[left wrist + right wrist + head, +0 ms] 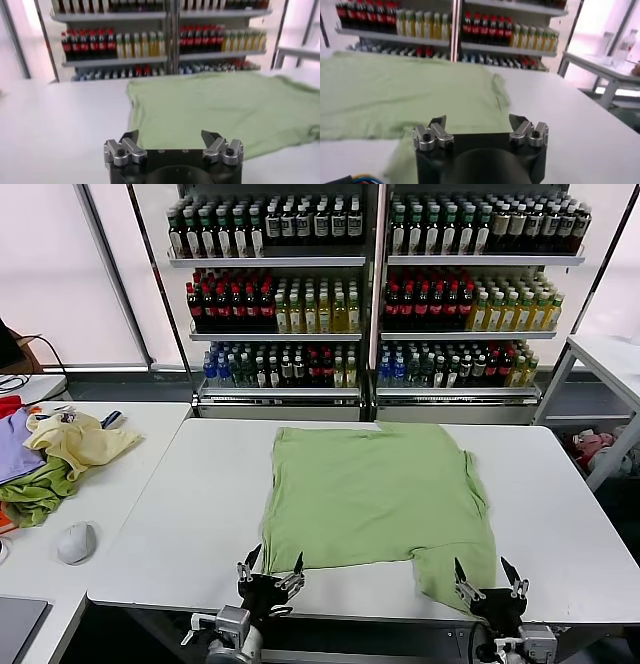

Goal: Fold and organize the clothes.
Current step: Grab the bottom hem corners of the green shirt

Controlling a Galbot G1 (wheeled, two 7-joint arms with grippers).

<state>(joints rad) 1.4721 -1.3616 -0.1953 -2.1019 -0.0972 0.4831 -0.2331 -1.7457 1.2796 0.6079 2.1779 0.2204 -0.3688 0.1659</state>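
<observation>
The clothes, a light green T-shirt, lie spread flat on the white table, plain side up with no print showing. One flap of it reaches down to the near edge at the right. My left gripper hovers open at the shirt's near left corner, with nothing between its fingers. My right gripper stands open just beside that near right flap, also empty. The left wrist view has the open left gripper facing the T-shirt. In the right wrist view the open right gripper is over the edge of the T-shirt.
Shelves of bottles stand behind the table. A side table on the left carries a heap of yellow, green and purple cloths and a grey mouse. Another white table stands at the far right.
</observation>
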